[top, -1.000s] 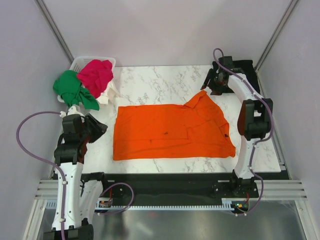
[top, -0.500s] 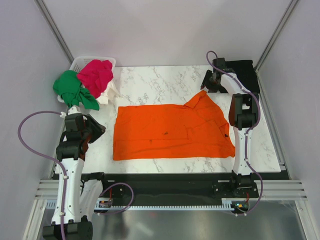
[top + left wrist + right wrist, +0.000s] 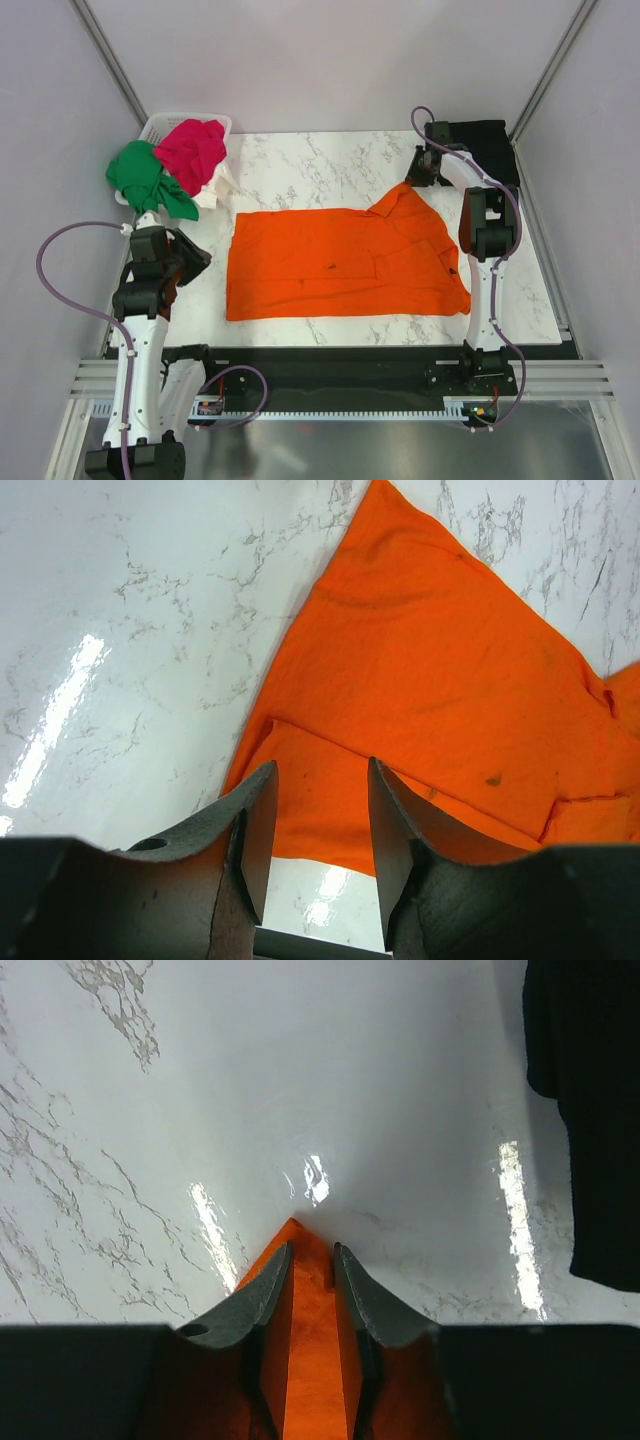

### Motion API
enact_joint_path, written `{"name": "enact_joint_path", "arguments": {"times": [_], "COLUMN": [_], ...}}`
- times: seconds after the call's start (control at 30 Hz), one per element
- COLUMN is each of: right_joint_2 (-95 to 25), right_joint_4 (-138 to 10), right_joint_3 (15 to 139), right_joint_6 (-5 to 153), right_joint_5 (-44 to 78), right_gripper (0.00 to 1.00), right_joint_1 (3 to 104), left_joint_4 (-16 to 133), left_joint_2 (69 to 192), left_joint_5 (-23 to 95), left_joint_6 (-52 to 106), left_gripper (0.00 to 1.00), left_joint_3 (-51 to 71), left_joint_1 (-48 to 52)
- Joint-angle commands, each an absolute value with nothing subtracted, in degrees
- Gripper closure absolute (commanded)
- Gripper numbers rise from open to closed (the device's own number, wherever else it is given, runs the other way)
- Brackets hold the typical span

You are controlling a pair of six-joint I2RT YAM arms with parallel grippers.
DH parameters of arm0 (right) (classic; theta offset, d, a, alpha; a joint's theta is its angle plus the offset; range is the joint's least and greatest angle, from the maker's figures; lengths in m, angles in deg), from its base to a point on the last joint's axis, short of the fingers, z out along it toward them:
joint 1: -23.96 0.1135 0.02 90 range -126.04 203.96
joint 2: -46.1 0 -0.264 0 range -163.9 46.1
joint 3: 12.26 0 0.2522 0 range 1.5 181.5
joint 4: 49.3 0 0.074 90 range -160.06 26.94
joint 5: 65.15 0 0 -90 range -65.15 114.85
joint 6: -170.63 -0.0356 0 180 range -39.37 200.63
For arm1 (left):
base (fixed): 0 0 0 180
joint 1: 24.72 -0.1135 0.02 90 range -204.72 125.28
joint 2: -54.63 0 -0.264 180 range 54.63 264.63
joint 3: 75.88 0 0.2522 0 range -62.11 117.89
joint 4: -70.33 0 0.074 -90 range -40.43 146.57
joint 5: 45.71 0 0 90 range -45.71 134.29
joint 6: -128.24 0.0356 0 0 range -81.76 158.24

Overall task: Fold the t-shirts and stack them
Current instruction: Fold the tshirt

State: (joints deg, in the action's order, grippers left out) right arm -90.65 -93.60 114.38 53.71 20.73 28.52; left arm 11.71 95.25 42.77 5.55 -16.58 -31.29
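Your right gripper (image 3: pixel 310 1260) straddles the far right corner of the bright orange cloth t-shirt (image 3: pixel 340 265) spread flat on the white marble table (image 3: pixel 300 165), fingers narrowly apart, whether biting I cannot tell, and with the left gripper (image 3: pixel 318 820) half open and empty, a lift could shed that thin tip.

Non-task items: white marble-pattern table (image 3: pixel 320 160), white plastic slotted basket (image 3: pixel 157 127), enclosure hardware.
Basket sits at the table's far-left corner, its rim partly over the edge. Black strip (image 3: pixel 330 353) runs along the table's near edge, with a silver aluminium rail (image 3: pixel 330 380) just in front of it. Plain grey walls (image 3: pixel 330 60) on three sides; two slanted metal posts (image 3: pixel 110 60) in the back corners.
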Motion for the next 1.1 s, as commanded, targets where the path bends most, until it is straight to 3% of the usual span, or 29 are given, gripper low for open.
{"name": "enact_joint_path", "arguments": {"times": [0.0,0.3,0.77,1.07], "right_joint_2": [-88.20,-85.83,-81.00,-77.92], "right_joint_4": [-94.61,-96.28,-103.22,-104.80], "right_joint_3": [113.13,113.65,117.08,118.31], "right_joint_6": [53.73,53.73,55.14,52.59], "right_joint_5": [21.86,22.04,22.48,13.88], "right_gripper": [0.71,0.97,1.00,1.00], "right_joint_1": [29.15,29.15,29.15,29.59], "left_joint_4": [13.59,13.59,18.60,21.50], "left_joint_2": [95.24,96.64,108.05,133.71], "left_joint_5": [43.94,43.50,39.55,34.10], "left_joint_6": [6.95,7.12,6.77,9.50], "left_gripper": [0.52,0.52,0.51,0.54], "left_joint_3": [-16.94,-16.76,-10.00,2.82], "left_joint_1": [-31.23,-31.22,-31.14,-30.88]}}
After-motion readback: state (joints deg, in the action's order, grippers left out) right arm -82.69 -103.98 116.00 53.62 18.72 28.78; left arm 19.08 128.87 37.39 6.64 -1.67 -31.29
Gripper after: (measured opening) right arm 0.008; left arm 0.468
